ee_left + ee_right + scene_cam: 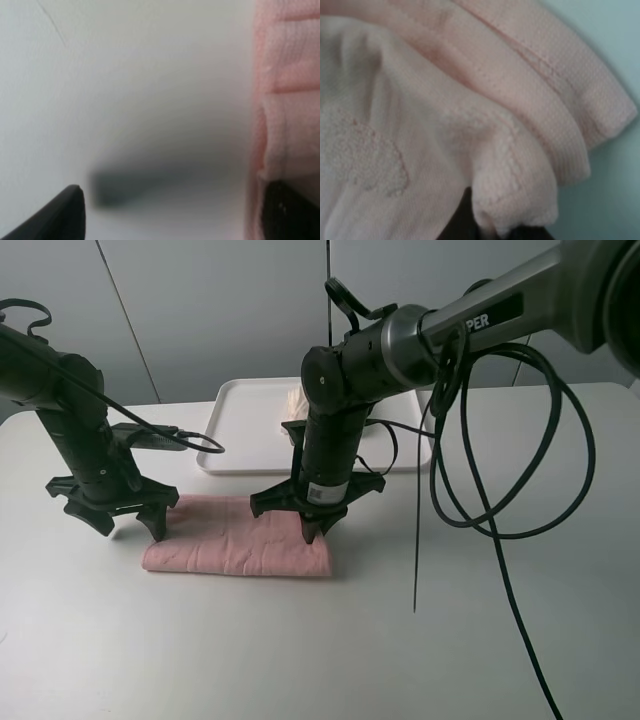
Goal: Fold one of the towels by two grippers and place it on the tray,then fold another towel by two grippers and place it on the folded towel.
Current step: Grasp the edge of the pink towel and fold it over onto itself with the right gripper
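Tabletop (500, 640): pink towel (235, 540) lengthwise left-right.

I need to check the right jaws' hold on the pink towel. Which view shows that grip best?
The right wrist view: the pink towel fills it, its bunched edge pinched at the right gripper. The exterior high view shows the whole folded towel, but the contact is hidden. The left wrist view catches only its edge.
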Tool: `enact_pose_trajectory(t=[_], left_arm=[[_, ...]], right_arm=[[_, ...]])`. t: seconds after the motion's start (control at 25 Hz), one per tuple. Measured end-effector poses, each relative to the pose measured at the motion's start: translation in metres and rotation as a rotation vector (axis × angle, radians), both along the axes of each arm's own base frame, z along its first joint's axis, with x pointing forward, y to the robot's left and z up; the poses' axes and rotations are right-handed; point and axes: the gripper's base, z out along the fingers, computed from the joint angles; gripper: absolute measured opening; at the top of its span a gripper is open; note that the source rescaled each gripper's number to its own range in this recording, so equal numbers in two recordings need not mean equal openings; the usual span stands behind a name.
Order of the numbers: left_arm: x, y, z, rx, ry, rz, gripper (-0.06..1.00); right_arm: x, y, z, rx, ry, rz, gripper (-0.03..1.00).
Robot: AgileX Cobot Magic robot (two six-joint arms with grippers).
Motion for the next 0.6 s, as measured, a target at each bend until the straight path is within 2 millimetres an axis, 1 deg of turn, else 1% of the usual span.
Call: enact_pose_trajectory(t=[0.16, 0.28, 0.48, 0.6], left_arm=[[0.000, 0.000, 0.000, 0.000, 0.001, 0.000, 0.93], [0.000, 0.000, 0.000, 0.000, 0.001, 0.000, 0.93], [0.000, 0.000, 0.000, 0.000, 0.002, 0.000, 0.93], [0.000, 0.000, 0.000, 0.001, 0.004, 0.000, 0.93]], right_arm=[[0.000, 0.000, 0.020, 0.028, -0.030, 0.013, 0.05], [-0.001, 0.001, 0.031, 0.055, -0.039, 0.012, 0.05], [-0.007, 0.009, 0.034, 0.150, 0.025, 0.001, 0.05], [-0.008, 0.017, 0.037, 0.241, 0.045, -0.022, 0.05]])
